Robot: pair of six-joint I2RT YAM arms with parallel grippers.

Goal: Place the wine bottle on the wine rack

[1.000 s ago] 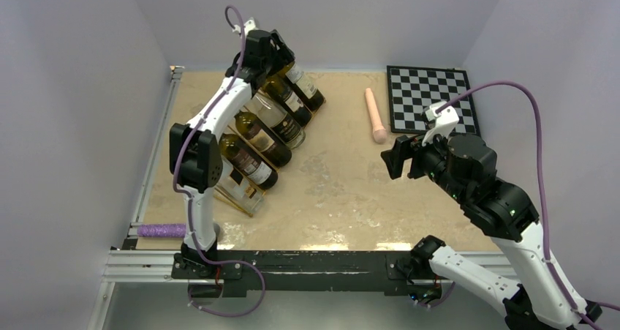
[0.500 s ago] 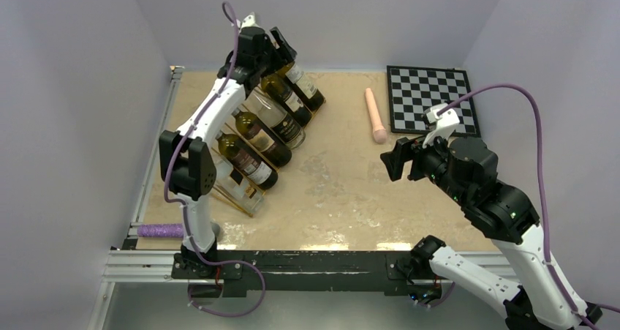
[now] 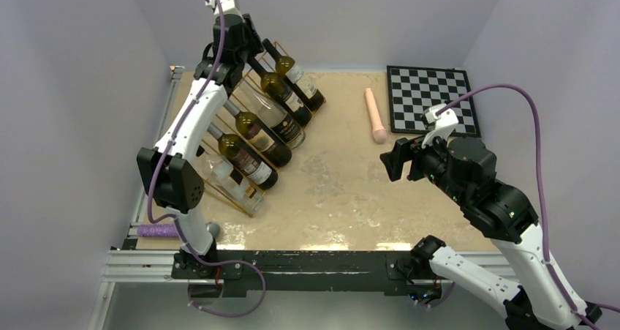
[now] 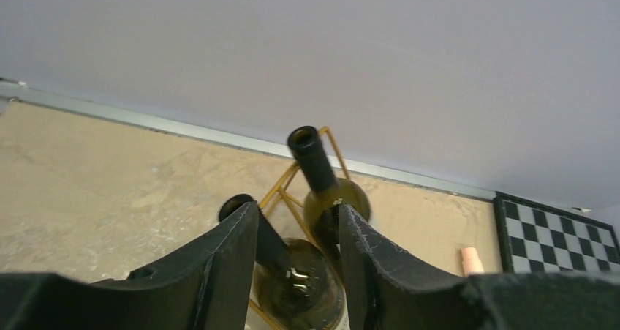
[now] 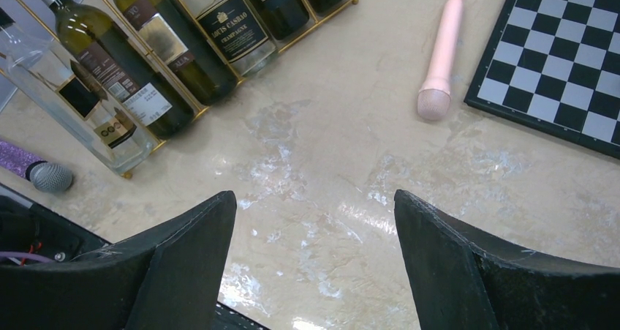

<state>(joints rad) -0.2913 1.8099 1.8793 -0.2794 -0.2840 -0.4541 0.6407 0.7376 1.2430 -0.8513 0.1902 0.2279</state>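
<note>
Wine rack [image 3: 234, 202] — chessboard [image 3: 431, 99], pink microphone [image 3: 376, 115] nearby

Gold metal-wire wine rack [image 4: 281, 186] — glossy glass bottles [image 5: 164, 45] — polished table [image 5: 329, 162].

A pink microphone [image 5: 441, 55] is seen lying on the beige marbled table [image 5: 322, 162], ahead and slightly right of the right gripper [image 5: 311, 198], its head end nearest. A black-and-white chessboard [image 5: 570, 59] is laid flat just beside it, further right. A purple microphone [image 5: 33, 169] is found far to the gripper's left.
</note>
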